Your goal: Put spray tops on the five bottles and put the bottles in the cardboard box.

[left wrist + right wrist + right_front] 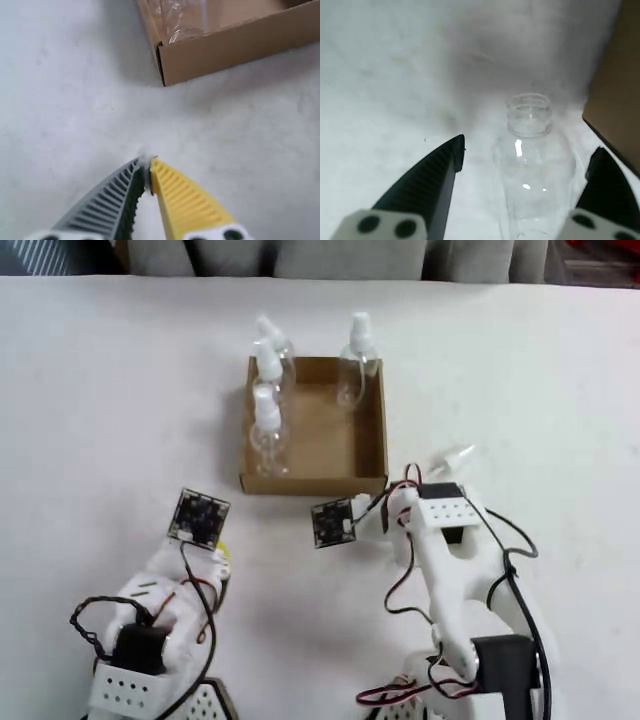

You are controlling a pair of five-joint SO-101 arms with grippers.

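The right arm [450,570] holds its jaws wide open on either side of an uncapped clear bottle [535,170], on the counter [120,390] just beside the cardboard box [315,482]. Four topped bottles [267,430] stand inside the box. A loose spray top [455,455] lies right of it. The left arm [160,600] has its jaws closed on nothing, near and left of the box.

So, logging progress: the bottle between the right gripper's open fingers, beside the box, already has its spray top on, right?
No. The bottle between the right gripper's open fingers, beside the box, has a bare, uncapped neck; the right wrist view shows it.
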